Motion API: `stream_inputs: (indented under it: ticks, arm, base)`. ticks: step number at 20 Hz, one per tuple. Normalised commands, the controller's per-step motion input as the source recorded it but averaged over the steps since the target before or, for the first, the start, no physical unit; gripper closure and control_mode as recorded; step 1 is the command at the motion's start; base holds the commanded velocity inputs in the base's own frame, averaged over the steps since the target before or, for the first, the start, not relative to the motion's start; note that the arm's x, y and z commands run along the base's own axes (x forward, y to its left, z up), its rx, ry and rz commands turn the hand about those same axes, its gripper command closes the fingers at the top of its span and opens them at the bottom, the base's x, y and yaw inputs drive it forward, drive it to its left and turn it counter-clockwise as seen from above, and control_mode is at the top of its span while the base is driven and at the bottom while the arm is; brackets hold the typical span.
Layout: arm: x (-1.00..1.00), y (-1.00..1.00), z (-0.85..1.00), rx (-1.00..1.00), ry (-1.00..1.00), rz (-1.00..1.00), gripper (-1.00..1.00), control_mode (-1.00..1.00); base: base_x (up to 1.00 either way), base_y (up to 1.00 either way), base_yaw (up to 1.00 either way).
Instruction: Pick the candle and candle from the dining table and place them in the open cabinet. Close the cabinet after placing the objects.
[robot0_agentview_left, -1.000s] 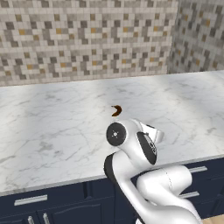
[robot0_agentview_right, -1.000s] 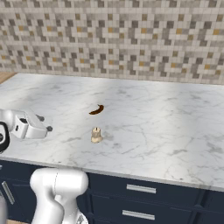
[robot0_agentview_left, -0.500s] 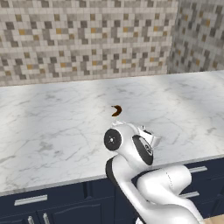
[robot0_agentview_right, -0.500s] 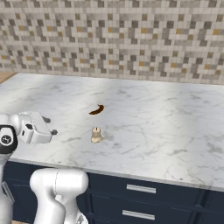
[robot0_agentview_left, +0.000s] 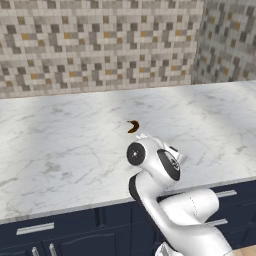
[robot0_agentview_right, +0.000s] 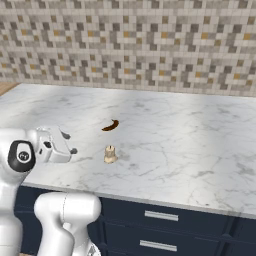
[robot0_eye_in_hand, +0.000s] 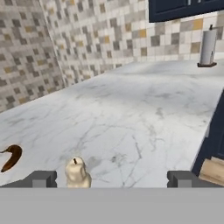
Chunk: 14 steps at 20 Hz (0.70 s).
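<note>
- In my right base view I see the cream candle (robot0_agentview_right: 110, 154) standing up on the table (robot0_agentview_right: 165, 145), near the front edge and left of the middle.
- The brown banana lies just behind the candle, a bit farther from the front edge. They are near each other but not touching.
- The gripper (robot0_agentview_right: 69, 143) hangs over the front left part of the table, left of the candle and apart from it.
- In my left base view the arm blocks the candle, so I cannot see it there. I see the banana (robot0_agentview_left: 133, 126) poking out just above the arm, on the table (robot0_agentview_left: 60, 145).
- My hand view looks low across the table (robot0_eye_in_hand: 131, 113). The candle (robot0_eye_in_hand: 77, 173) is close in front, just beside the left finger tip (robot0_eye_in_hand: 41, 178).
- The banana (robot0_eye_in_hand: 11, 157) sits at the left edge of this view.
- The two finger tips stand wide apart with nothing between them. The fingers are released and hold nothing.
- The hand view also shows things the base views miss: a paper roll (robot0_eye_in_hand: 208, 47) standing far off on the marble, and the bottom of a navy cabinet (robot0_eye_in_hand: 183, 8) on the wall above it.
- The tiled wall (robot0_agentview_right: 130, 45) runs behind the table in both base views.
</note>
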Motion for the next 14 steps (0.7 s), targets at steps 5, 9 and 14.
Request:
stream_inputs:
  ticks: [5,9,14]
  arm:
    - [0.34,-0.23,-0.2,0.03,0.01,-0.02,-1.0,-1.0]
    - [0.28,-0.16,-0.38,0.02,0.0,0.0,-1.0,-1.0]
    - [0.33,-0.08,-0.4,0.02,0.01,0.0,-1.0,-1.0]
  base:
    - [0.0,0.0,0.0]
    - [0.0,0.0,0.0]
    - [0.0,0.0,0.0]
